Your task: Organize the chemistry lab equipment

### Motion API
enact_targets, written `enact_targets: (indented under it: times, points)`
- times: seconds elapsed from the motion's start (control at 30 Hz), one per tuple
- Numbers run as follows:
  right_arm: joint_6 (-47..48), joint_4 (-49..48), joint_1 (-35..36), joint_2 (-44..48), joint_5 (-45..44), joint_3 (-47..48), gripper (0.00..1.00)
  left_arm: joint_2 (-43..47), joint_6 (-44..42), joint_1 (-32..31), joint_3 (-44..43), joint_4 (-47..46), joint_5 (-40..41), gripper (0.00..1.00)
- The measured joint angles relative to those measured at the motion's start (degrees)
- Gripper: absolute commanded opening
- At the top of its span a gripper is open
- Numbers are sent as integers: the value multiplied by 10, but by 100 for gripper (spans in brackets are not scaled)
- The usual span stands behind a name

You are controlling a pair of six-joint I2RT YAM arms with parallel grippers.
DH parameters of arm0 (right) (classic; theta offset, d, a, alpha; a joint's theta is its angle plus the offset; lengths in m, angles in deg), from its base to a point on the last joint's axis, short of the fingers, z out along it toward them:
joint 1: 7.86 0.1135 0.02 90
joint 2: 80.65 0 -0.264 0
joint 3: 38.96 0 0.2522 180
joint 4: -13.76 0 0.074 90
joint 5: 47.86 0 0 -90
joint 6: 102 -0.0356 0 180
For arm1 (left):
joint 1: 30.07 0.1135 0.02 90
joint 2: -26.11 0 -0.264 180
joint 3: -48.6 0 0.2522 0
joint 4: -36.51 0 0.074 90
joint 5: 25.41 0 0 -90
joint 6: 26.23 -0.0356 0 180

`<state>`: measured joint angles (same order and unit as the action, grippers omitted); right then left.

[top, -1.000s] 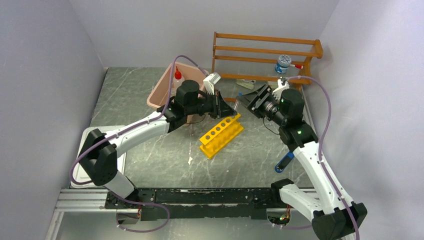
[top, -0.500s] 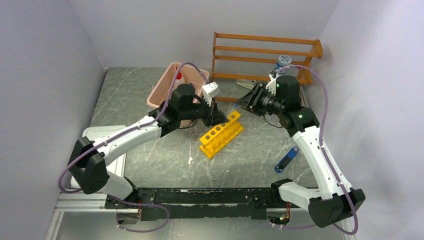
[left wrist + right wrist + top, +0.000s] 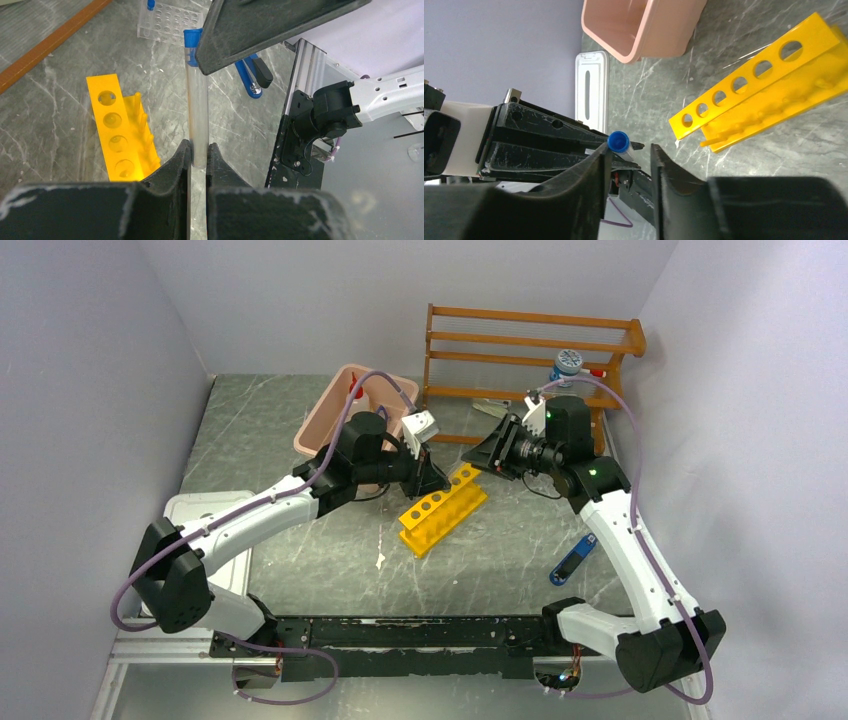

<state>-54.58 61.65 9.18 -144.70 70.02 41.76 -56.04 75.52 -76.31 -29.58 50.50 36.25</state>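
Note:
My left gripper is shut on the bottom end of a clear blue-capped tube and holds it above the table, beside the yellow holed rack. My right gripper is open, with its jaws on either side of the tube's blue cap. The cap rests against one of its fingers. In the top view the left gripper and the right gripper meet tip to tip above the far end of the rack, which stands upright.
A pink tub stands behind the left arm, a red-capped bottle in it. A wooden shelf rack is at the back. A white lid lies front left. A blue-handled tool lies front right. A clear well plate lies beyond the rack.

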Motion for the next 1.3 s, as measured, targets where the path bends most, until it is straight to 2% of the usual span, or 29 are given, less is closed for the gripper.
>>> enact_targets:
  times: [0.1, 0.33, 0.67, 0.7, 0.77, 0.8, 0.87, 0.9, 1.0, 1.17, 1.3]
  points:
    - [2, -4, 0, -5, 12, -7, 29, 0, -6, 0, 2, 3, -2, 5]
    - [8, -7, 0, -6, 15, -12, 36, 0, -20, 0, 4, 7, -6, 5]
    - [17, -14, 0, -11, 33, -21, 14, 0, -37, 0, 4, 27, -15, 5]
    - [17, -14, 0, -11, 33, -22, 13, 0, -37, 0, 4, 27, -15, 9]
    - [19, -14, 0, -11, 31, -22, 12, 0, -38, 0, 4, 28, -15, 38]
    - [20, -13, 0, -11, 28, -22, 12, 0, -39, 0, 4, 28, -14, 49]
    - [27, -9, 0, -11, 7, -21, 12, 0, -35, 0, 4, 32, -10, 64]
    - [33, -2, -1, -11, -13, -19, 12, 0, -33, 0, 4, 34, -5, 68]
    - [57, 23, -5, -13, -91, -3, 12, 0, -16, 0, 4, 42, 22, 72]
    - [101, 36, -8, -12, -276, 11, 12, 6, 14, 0, 4, 55, 61, 72]
    - [125, 20, -19, -7, -423, -21, 11, 24, 37, 0, 4, 59, 67, 72]
